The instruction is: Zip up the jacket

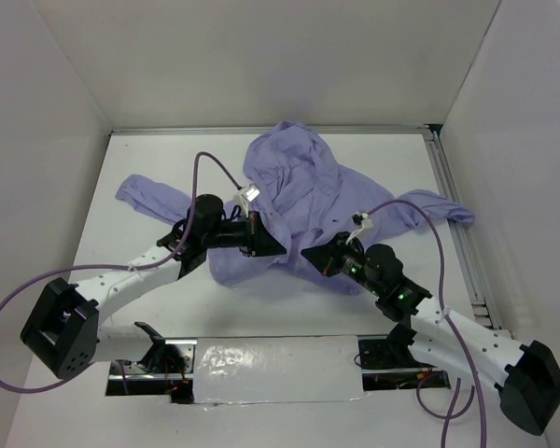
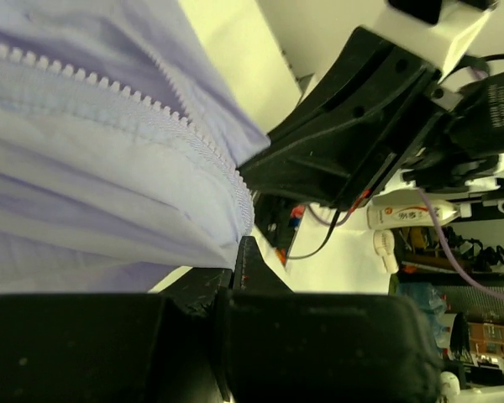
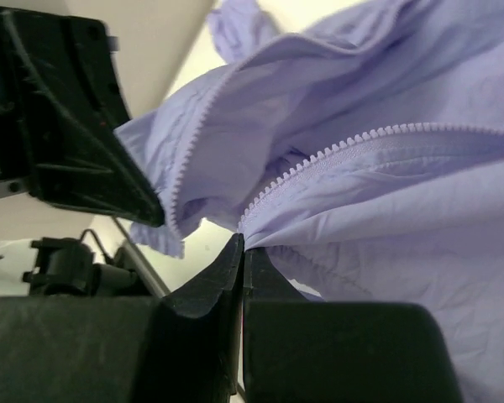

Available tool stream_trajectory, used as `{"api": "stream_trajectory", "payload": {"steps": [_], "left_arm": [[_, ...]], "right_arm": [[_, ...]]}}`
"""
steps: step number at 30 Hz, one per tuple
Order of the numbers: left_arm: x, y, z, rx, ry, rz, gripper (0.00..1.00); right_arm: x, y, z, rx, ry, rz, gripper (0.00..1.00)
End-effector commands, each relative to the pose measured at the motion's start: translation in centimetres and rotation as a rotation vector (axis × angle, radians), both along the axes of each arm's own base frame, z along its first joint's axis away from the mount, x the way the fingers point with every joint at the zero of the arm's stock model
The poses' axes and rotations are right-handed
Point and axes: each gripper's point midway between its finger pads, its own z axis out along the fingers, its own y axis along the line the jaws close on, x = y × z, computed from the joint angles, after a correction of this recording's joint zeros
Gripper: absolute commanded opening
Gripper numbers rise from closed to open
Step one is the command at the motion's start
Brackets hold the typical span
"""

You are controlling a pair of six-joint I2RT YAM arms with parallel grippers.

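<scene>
Both zipper [image 3: 361,141] halves are pinched right now. Left tool [image 2: 244,256] has its tips pressed together on the bottom end of one toothed edge, right tool [image 3: 242,252] is clamped the same way on the other. They sit just beside each other at the near hem of the jacket [image 1: 303,182], which lies crumpled mid-desk [image 1: 159,159], sleeves [image 1: 147,196] flung left and right, zipper undone.
</scene>
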Motion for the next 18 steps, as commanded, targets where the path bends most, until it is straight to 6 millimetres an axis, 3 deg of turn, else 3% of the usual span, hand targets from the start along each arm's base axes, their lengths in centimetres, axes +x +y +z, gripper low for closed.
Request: {"api": "stream_trajectory", "payload": {"steps": [1, 8, 18], "left_arm": [[0.0, -0.6, 3.5, -0.123, -0.114, -0.019, 0.0], [0.3, -0.8, 4.1, -0.183, -0.13, 0.0, 0.0], [-0.1, -0.6, 5.1, -0.309, -0.18, -0.053, 0.0]], "right_arm": [[-0.6, 1.2, 4.6, 0.14, -0.168, 0.1, 0.0], [-1.4, 0.9, 6.6, 0.19, -0.263, 0.149, 0.0], [-1.7, 0.7, 7.8, 0.22, -0.276, 0.182, 0.0]]}}
